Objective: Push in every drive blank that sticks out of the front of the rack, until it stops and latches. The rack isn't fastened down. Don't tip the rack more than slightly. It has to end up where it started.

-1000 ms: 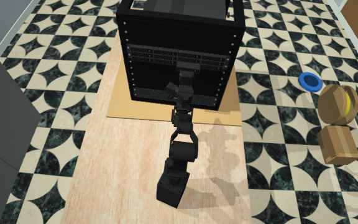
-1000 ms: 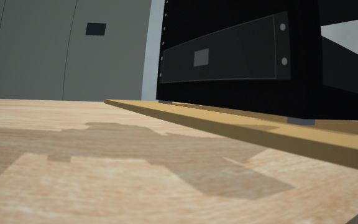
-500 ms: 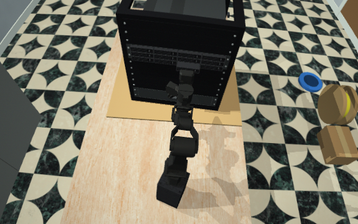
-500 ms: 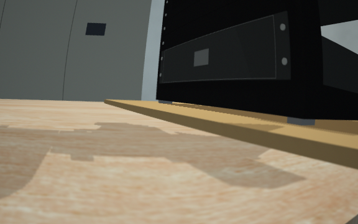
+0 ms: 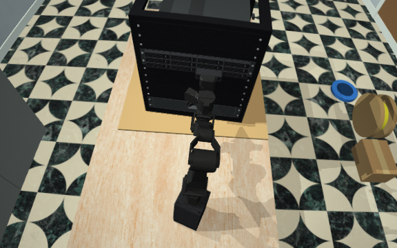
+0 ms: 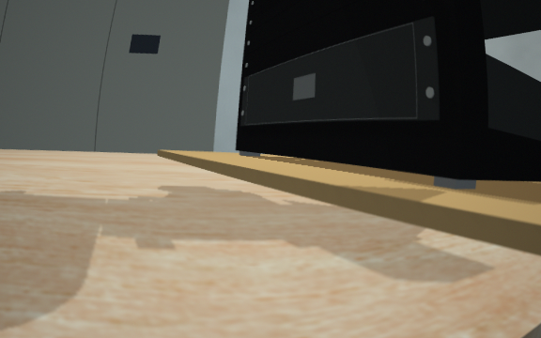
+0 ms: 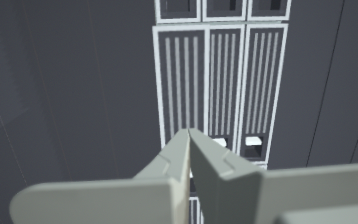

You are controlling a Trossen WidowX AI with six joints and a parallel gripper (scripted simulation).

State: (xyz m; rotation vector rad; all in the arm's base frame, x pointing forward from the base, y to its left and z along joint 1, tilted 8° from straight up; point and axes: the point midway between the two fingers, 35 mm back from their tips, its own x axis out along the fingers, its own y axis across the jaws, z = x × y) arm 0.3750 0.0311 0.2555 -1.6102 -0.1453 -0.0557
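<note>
Claw [image 7: 189, 131] pressed together on nothing, aimed at a slotted drive blank [image 7: 223, 85] in the rack [image 5: 136, 52] on the tabletop [image 5: 133, 193]; next, I'd say, a gentle straight push.

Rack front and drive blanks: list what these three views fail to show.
- Whether any drive blank sticks out: the wrist view is head-on, and in the top view the row is small and dark.
- Contact between the shut gripper and a blank: the fingers cover the spot.
- Upper rack in the exterior view: cut off by the frame's top edge; only the lower panel and board show.
- The arm: absent from the exterior view.
</note>
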